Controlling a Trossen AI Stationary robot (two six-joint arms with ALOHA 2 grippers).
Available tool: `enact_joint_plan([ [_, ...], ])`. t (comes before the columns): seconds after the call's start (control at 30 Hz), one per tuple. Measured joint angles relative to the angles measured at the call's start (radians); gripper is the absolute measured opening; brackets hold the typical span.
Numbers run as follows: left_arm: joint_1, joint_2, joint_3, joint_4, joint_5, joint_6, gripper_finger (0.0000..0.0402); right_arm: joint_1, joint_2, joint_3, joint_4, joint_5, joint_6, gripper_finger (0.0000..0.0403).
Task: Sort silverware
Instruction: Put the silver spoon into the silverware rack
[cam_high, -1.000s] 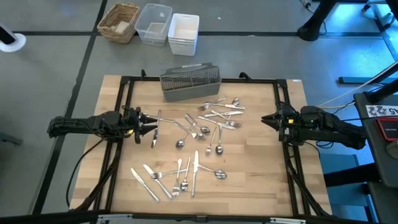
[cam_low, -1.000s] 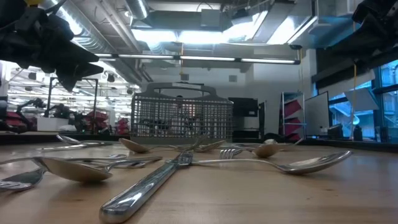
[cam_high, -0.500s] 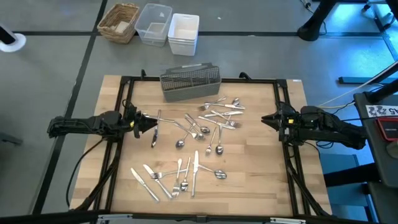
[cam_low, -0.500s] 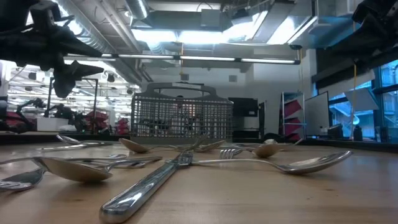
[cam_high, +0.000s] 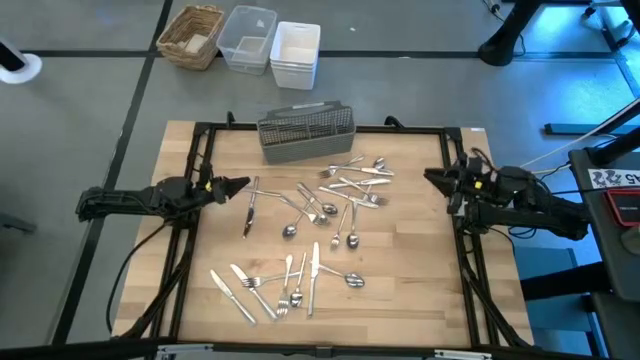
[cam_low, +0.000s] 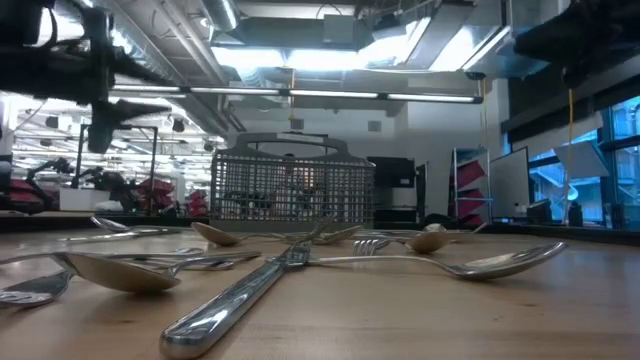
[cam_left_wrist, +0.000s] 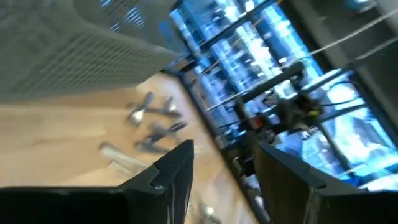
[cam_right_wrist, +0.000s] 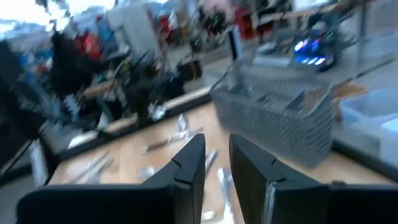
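I judge the sorting has not really begun. All the silverware (cam_high: 310, 225) I can see lies loose on the table (cam_high: 420, 290): one cluster near the middle, just in front of the caddy (cam_high: 306, 131), and a second group nearer the front edge. I cannot see any piece inside the caddy. My left gripper (cam_high: 238, 184) hovers at the left side, beside a knife (cam_high: 249, 208); its jaws are partly open and empty. My right gripper (cam_high: 432, 178) waits at the right edge with a narrow gap, holding nothing. So every piece is left to pick up.
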Motion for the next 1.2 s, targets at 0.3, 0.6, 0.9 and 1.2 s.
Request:
enact_joint_plan([
  [0.3,0.000,0.122,0.127,0.117,0.043,0.417,0.0159,0.000,0.000,0.000,0.032,0.065,-0.001,0.0076],
  [0.6,0.023,0.480,0.522,-0.426,0.059,0.697,0.0159,0.000,0.018,0.000,0.034,0.065,0.026,0.0076],
  [0.9,0.089,0.846,0.714,-0.855,0.058,0.835,0.0159,0.000,0.058,0.000,0.031,0.065,0.032,0.0076],
  [1.2,0.203,1.067,0.715,-0.960,0.095,0.494,0.0159,0.000,0.074,0.000,0.030,0.065,0.034,0.0076],
])
